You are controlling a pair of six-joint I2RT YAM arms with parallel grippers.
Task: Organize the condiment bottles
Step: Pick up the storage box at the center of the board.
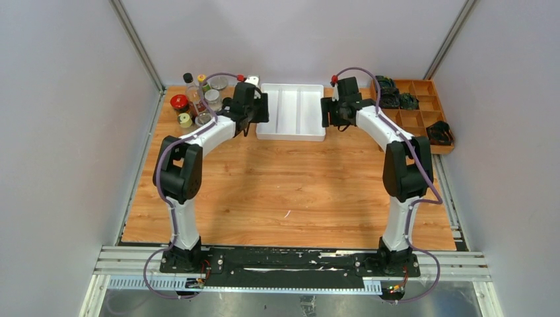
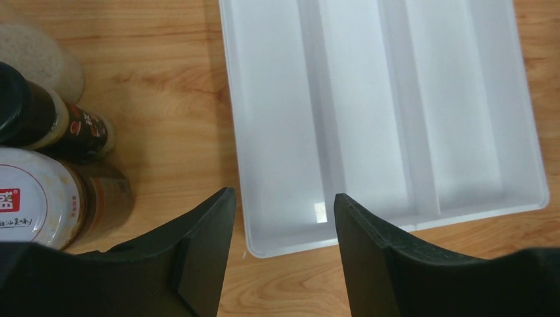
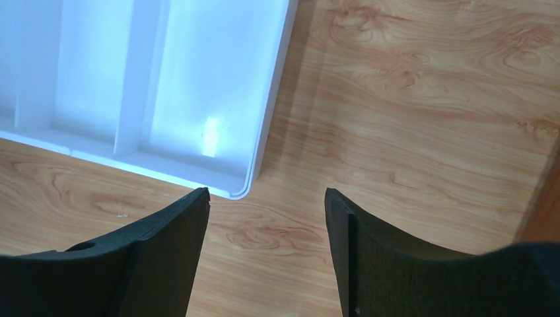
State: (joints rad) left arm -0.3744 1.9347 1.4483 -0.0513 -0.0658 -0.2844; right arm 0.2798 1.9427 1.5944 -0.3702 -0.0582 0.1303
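Flanking tray [image 1: 284, 109], left tool [image 2: 284, 198], right tool [image 3: 267, 191] gape empty.

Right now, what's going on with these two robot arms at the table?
Both arms reach to the far side of the table, one at each end of a white divided tray. The left gripper is open over a corner at the tray's left end. The right gripper is open just beside a corner at its right end. Neither holds anything. The condiment bottles stand clustered left of the tray, and the compartments in view are empty.
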